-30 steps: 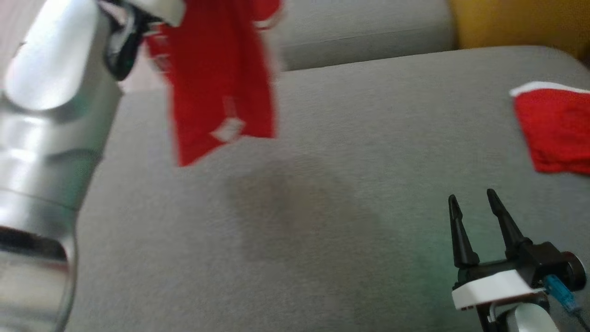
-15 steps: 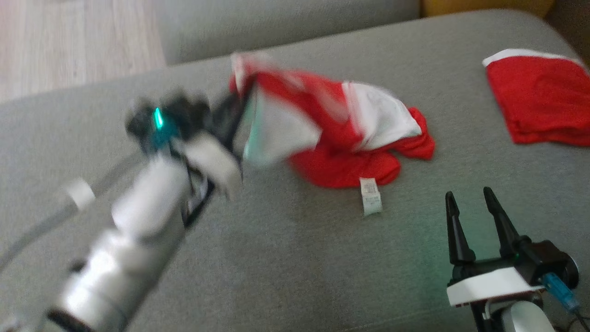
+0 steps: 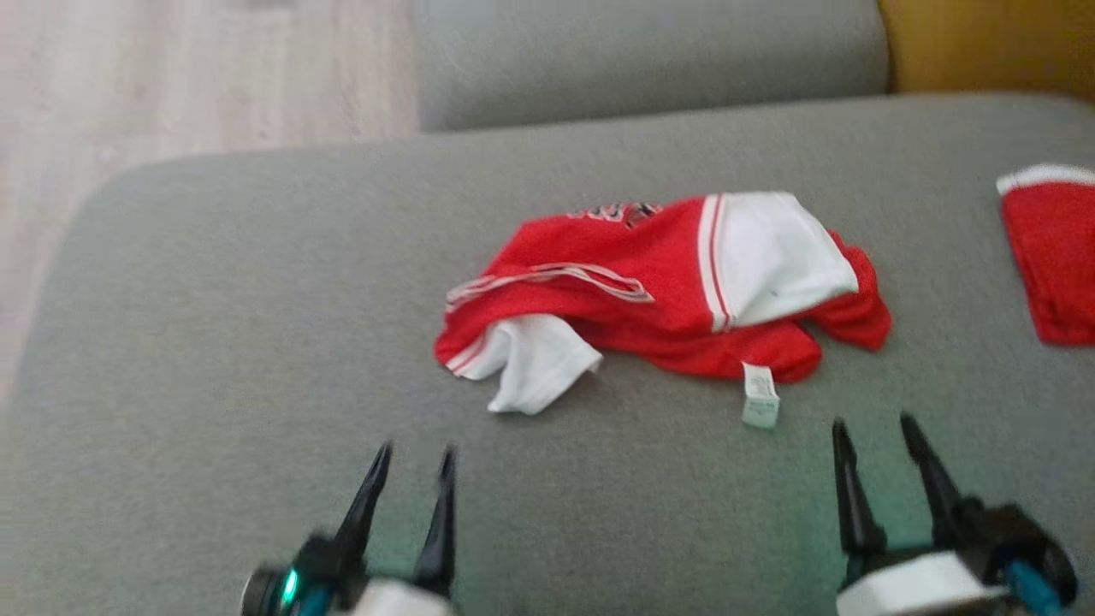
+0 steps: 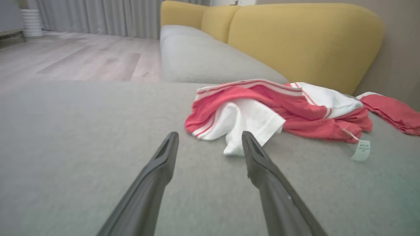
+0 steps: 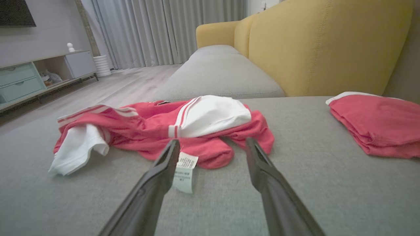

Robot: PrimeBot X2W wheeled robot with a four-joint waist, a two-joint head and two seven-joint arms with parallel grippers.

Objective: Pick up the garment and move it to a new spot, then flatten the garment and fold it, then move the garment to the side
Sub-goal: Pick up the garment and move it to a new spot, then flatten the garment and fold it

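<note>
Now for the flattening: jersey lies crumpled, both claws free

Nearest the robot, the left claw [image 3: 416,449] and the right claw [image 3: 873,421] point across the grey sofa seat [image 3: 214,342], each with its fingers spread wide and nothing between them. Just beyond the right claw lies a white care label [image 3: 760,406], hanging off a red edge. Just beyond the left claw, a white sleeve [image 3: 535,364] pokes out from under the red cloth. Both belong to the red-and-white jersey [image 3: 633,282], which sits in a crumpled heap about the middle of the seat, doubled over on itself. Off to the right, well apart from it, is a folded red garment [image 3: 1052,257]. Farther back come a second grey cushion [image 3: 642,60], the yellow backrest [image 4: 305,42] and a pale wooden floor [image 3: 171,77].

By the look of it, the jersey is at its new spot and flattening is the step in hand. The next move likely calls for each claw to pinch a single layer at opposite edges, the left near the sleeve and the right near the label, then draw them apart. Grabbing bunched layers would leave it creased.
</note>
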